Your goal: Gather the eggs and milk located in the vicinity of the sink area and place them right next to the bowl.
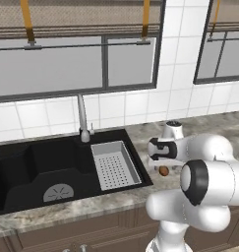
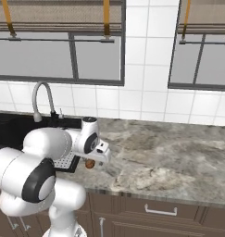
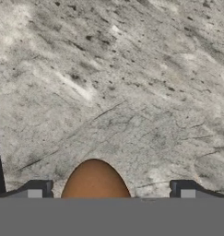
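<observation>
You have the marble counter (image 2: 169,157) as the broadest surface here, grey-veined, running right from the sink along the white tiled wall (image 2: 132,99) beneath two windows (image 1: 52,64).

Set into its left end you see the black sink (image 1: 37,167), double-basined. Its grey perforated tray (image 1: 113,165) sits in the right-hand basin, and the slim silver faucet (image 1: 82,118) rises behind the divider.

The white arm (image 1: 204,187) reaches forward over the counter just right of the sink's edge. In the left base view its wrist hangs above the counter with the hand turned downward.

The gripper (image 3: 111,191) stands with its jaws spread wide. In the hand view you see one dark fingertip (image 3: 37,189) to the left and its partner to the right, each clear of the egg, so nothing is clamped.

The egg (image 3: 95,179) is brown and lies on the bare counter between the spread fingers, just right of the sink rim; a dark strip of that rim shows at the left margin of the hand view. In that view its narrower rounded end points up the picture, its long axis running roughly crosswise to the line between the fingertips. From the base views (image 1: 163,171) it reads as a small brown oval directly below the hand; its heading cannot be judged there.
</observation>
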